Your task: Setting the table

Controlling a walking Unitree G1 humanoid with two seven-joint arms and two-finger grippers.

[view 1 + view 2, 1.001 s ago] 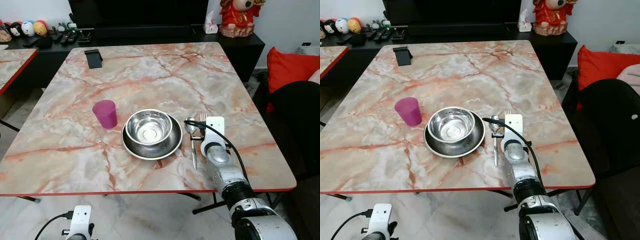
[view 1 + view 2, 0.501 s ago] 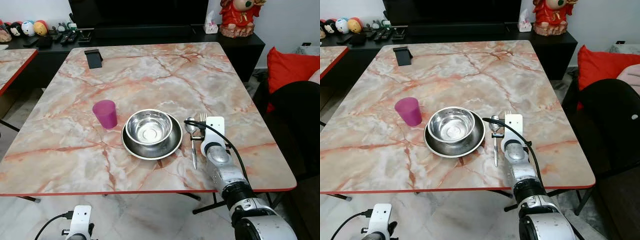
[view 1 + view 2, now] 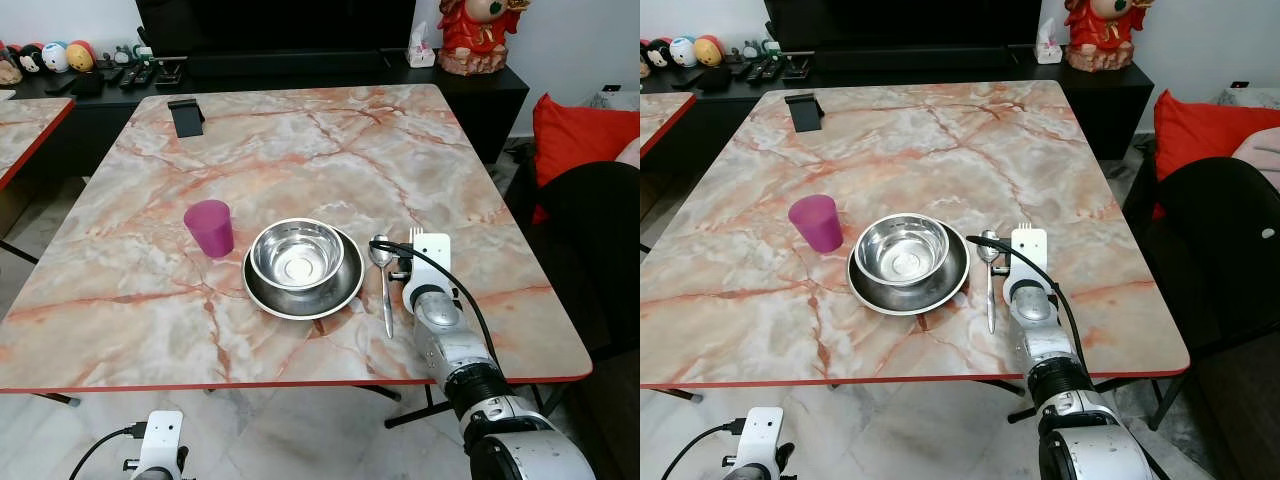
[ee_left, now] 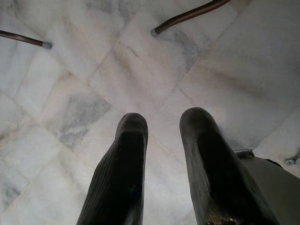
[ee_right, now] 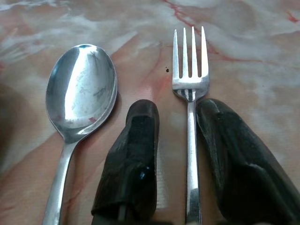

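Since a second ago my right gripper point(image 5: 176, 154) has slid the fork point(image 5: 190, 79) slightly farther from the spoon point(image 5: 82, 89) — jaws apart, straddling its handle, which runs lengthwise between them, flat on the table point(image 3: 300, 140) — left arm idles.

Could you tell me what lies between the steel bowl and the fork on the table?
A spoon lies between the steel bowl and the fork, parallel to the fork on the marble table. The right wrist view shows it beside the right hand.
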